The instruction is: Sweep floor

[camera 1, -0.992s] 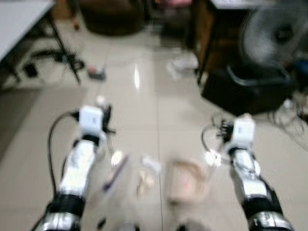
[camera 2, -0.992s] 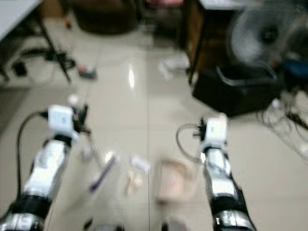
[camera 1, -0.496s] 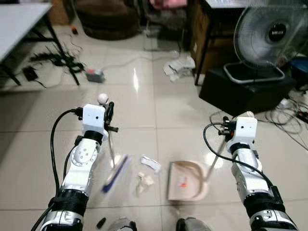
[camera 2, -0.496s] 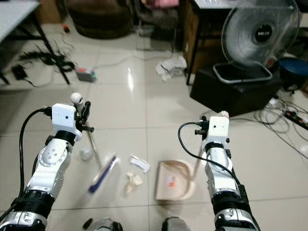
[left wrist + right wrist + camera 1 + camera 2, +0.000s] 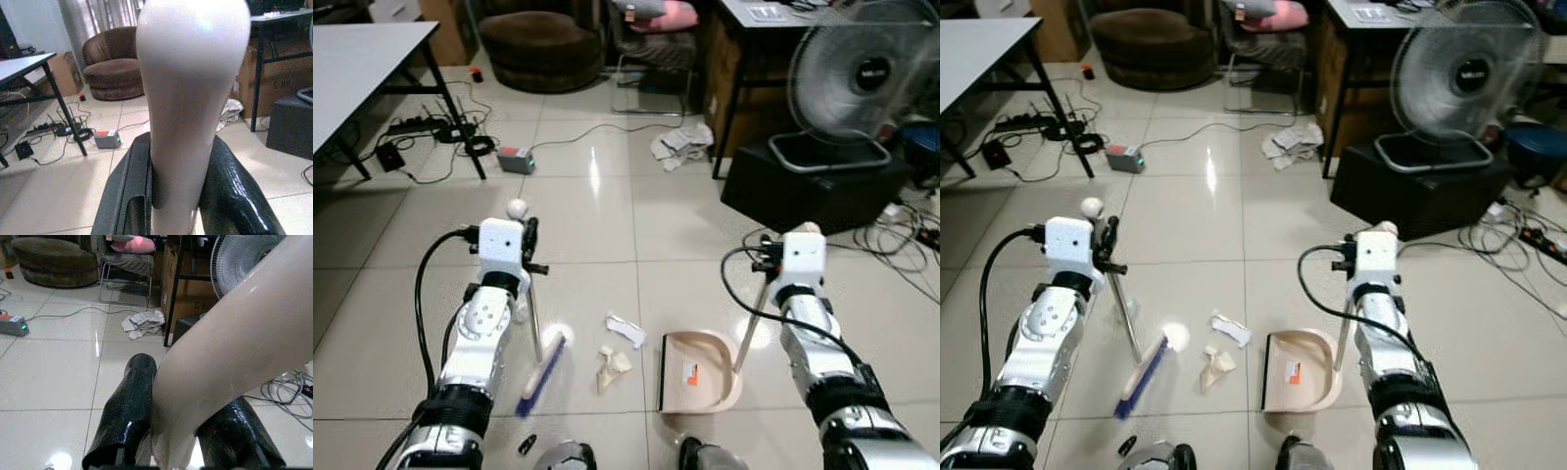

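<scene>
The left gripper is clamped on the broom handle, its brush on the floor below. The right gripper grips the dustpan handle. Crumpled paper scraps lie between brush and pan.

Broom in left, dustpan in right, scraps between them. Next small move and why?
Probably a short sweep of the broom head toward the robot's right, pushing the paper scraps at the dustpan. The left gripper is shut on the broom handle and the right gripper on the dustpan handle; the scraps lie on the floor between brush and pan, and the pan's open edge faces them.
</scene>
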### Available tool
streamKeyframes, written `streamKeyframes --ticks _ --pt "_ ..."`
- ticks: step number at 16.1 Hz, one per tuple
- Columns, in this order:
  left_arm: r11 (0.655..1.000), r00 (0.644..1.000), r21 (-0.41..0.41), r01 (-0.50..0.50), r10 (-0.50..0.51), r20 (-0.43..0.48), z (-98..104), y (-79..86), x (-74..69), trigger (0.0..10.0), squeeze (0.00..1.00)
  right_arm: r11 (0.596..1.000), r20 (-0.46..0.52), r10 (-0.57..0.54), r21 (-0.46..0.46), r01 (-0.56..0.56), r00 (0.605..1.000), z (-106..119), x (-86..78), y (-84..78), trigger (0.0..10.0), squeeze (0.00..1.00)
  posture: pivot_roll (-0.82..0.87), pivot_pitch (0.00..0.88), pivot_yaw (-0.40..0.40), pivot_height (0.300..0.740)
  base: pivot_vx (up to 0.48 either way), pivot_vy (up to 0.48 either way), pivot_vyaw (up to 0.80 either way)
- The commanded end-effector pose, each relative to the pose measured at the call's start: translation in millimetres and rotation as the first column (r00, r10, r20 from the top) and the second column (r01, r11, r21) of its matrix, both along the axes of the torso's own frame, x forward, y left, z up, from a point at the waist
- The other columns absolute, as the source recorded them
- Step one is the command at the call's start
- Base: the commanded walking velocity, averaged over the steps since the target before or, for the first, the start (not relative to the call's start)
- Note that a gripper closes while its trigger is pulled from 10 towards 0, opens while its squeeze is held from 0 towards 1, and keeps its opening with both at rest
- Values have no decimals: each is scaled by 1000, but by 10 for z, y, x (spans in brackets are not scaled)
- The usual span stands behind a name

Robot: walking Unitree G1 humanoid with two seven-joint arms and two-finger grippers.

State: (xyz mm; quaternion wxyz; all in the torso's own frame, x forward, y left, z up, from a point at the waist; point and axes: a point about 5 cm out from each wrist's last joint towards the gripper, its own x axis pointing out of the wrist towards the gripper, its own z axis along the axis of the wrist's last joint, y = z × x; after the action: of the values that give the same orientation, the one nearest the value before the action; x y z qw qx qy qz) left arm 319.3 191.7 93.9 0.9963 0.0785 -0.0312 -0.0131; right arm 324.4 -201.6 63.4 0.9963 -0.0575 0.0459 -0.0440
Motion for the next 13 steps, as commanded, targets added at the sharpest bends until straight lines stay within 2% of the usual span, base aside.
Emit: streamKeyframes --ticks 1,5,9,13 --pt "999 999 31 -19 18 30 63 34 49 10000 0 1000 49 10 -19 -9 999 112 76 -12 10000 0 4 104 31 740 0 0 0" --pt "999 999 35 -26 24 49 114 50 94 10000 0 999 69 20 -32 -18 997 172 130 -8 10000 0 9 101 26 740 0 0 0" --pt "999 999 38 10 -11 41 100 -11 107 10000 0 999 70 12 -38 -10 997 144 117 -9 10000 0 7 95 26 740 0 0 0" --pt "999 997 35 10 -13 76 127 -18 105 10000 0 999 73 4 -34 -1 997 147 122 -21 10000 0 8 97 27 740 0 0 0"
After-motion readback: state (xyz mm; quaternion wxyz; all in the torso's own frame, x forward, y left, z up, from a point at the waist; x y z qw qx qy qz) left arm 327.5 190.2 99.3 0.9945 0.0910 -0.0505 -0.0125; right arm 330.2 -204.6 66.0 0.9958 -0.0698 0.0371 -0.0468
